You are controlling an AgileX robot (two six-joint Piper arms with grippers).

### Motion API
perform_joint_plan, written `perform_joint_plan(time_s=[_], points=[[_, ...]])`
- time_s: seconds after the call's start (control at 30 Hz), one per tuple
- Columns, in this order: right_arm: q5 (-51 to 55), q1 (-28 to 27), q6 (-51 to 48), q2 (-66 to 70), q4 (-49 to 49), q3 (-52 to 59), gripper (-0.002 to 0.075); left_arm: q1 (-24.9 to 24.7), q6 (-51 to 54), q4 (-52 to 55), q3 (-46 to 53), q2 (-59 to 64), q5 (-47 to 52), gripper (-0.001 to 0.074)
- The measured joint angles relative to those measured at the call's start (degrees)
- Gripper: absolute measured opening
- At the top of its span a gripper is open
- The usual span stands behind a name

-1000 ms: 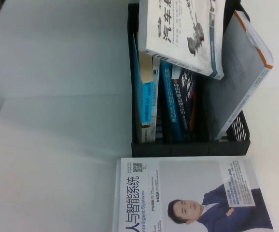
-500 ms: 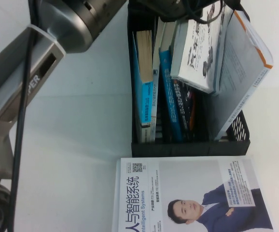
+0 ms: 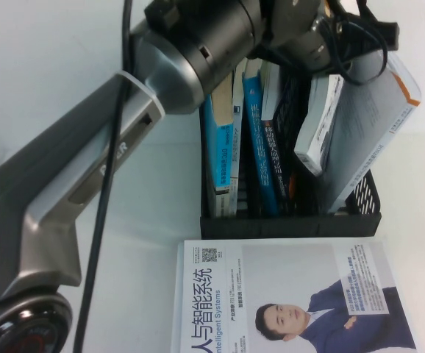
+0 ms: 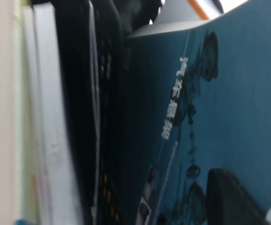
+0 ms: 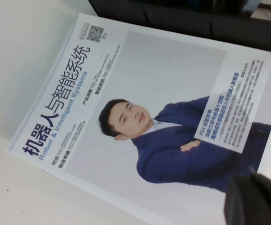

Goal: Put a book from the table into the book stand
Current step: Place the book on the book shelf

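The book [image 3: 317, 125] stands nearly upright in a right-hand slot of the black book stand [image 3: 286, 224], its white page edge toward me, leaning on a grey-backed book [image 3: 370, 118]. My left gripper [image 3: 329, 51] reaches in over the stand's far end and is shut on the book. In the left wrist view one dark finger [image 4: 227, 197] presses on the book's dark teal back cover [image 4: 229, 103]; the other finger is hidden behind it. My right gripper [image 5: 257, 201] hovers shut over a white book picturing a man in a blue suit [image 5: 149, 117].
The man-in-suit book [image 3: 293, 294] lies flat on the white table [image 3: 154, 279] just in front of the stand. Several blue and dark books [image 3: 260, 140] fill the stand's left slots. My left arm [image 3: 87, 184] crosses the table's left side.
My left arm has swung far into the high view. The book has tipped from lying slanted across the top of the stand to nearly upright and lower in the right-hand slot.
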Motion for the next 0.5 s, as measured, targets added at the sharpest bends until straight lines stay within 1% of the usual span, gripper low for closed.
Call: perform_joint_plan(time_s=[0.2,0.43,0.5], points=[[0.0,0.0,0.31,0.0,0.0,0.0,-0.0005,-0.51,-0.13,1.26,0.0,2.23,-2.32,0.0109],[0.02,0.0,0.6,0.0,0.0,0.93,-0.0005,2.29,-1.19,1.23,0.0,2.98,-3.88,0.0109],[0.02,0.0,0.6,0.0,0.0,2.05,-0.0005,2.71,0.08,1.23,0.0,2.98,-3.99,0.0111]])
